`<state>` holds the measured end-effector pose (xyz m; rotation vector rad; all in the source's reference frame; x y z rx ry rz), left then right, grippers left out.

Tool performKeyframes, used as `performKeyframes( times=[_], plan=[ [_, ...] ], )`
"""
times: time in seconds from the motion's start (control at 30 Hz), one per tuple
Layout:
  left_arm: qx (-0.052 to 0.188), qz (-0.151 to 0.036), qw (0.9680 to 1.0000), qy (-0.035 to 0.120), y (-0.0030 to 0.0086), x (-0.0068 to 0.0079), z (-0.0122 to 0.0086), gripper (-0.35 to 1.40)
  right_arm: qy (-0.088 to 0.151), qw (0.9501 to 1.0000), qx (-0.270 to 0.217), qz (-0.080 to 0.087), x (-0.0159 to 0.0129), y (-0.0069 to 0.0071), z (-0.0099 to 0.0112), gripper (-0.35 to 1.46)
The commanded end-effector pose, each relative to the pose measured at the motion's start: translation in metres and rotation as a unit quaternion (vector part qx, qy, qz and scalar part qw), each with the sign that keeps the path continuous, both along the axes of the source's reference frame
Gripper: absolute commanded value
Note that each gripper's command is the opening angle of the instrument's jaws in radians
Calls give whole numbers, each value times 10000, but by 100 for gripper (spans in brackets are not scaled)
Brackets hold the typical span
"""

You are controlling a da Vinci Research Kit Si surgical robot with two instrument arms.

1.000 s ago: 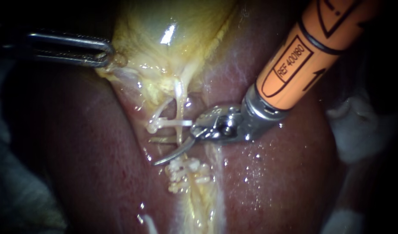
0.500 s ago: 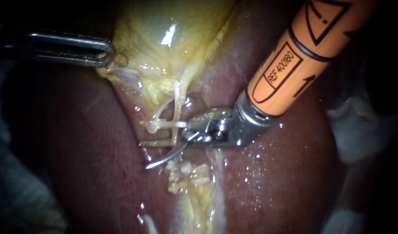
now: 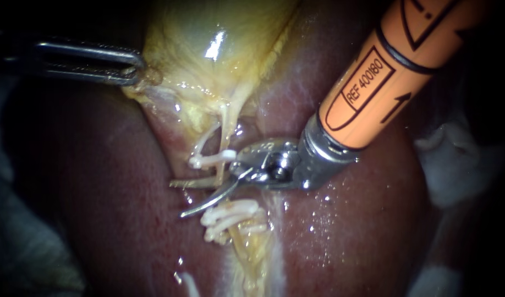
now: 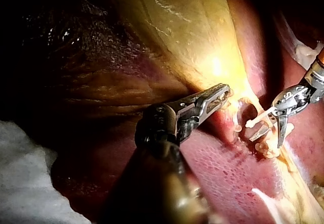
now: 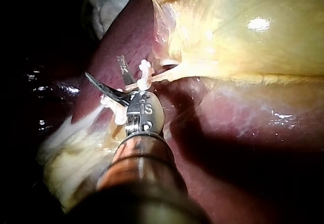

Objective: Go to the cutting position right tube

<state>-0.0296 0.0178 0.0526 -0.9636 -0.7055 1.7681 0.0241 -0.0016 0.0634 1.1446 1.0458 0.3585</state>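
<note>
Steel right instrument point(image 3: 178, 198) agape astride tube point(image 3: 225, 126)

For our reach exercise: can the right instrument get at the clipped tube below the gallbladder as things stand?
Likely yes: the right instrument, its end effector open, seems to straddle the tube between the clips, unobstructed; the left instrument holds the gallbladder away.

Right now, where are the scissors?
In the endoscope view, the right instrument has its scissor blades open near the middle, just below the yellow gallbladder, between one white clip above and a bunch of white clips below.
</note>
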Motion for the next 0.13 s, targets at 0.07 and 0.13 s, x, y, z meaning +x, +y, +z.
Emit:
performKeyframes(
  times=[0.07,0.13],
  plan=[
    [1,1,10000,-2,0,0,0,-35,-2,10000,-5,-3,0,0,1,128],
    [1,1,10000,-2,0,0,0,-35,-3,10000,-7,-2,0,0,2,128]
  ],
)
